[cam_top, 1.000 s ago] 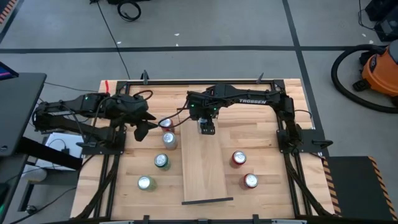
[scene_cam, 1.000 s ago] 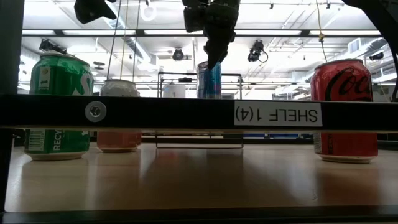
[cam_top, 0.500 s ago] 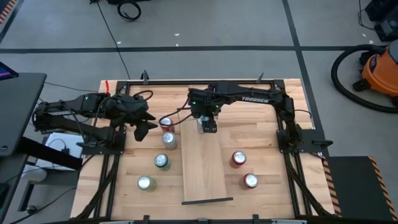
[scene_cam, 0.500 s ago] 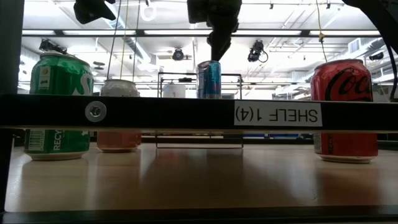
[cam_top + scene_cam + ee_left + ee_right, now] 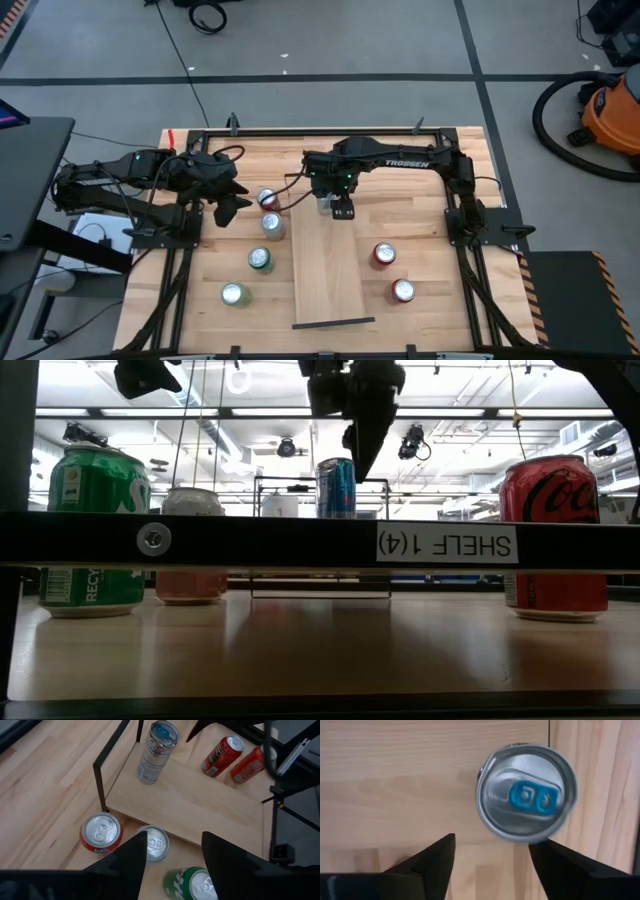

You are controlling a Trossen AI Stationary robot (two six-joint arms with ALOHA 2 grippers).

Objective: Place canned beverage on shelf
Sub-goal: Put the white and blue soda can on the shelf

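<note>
A slim silver-and-blue can (image 5: 526, 800) stands upright on its base at the far end of the shelf (image 5: 328, 270), a long pale board, just inside its black wire rail (image 5: 100, 775). The can also shows in the left wrist view (image 5: 156, 750) and the low view (image 5: 336, 488). My right gripper (image 5: 491, 842) hangs above and just beside the can's top, pointing down, fingers apart with nothing between them. Off the shelf's left side, my left gripper (image 5: 174, 840) hovers open and empty over the loose cans.
Left of the shelf stand a red can (image 5: 267, 199), a silver can (image 5: 273, 224) and two green cans (image 5: 260, 259) (image 5: 233, 293). Right of it stand two red cans (image 5: 384, 254) (image 5: 402, 290). The shelf's near rail (image 5: 333, 323) crosses the low view.
My right gripper has kept its height and shifted a little toward the table's right edge. The can stays upright on the shelf's far end.
</note>
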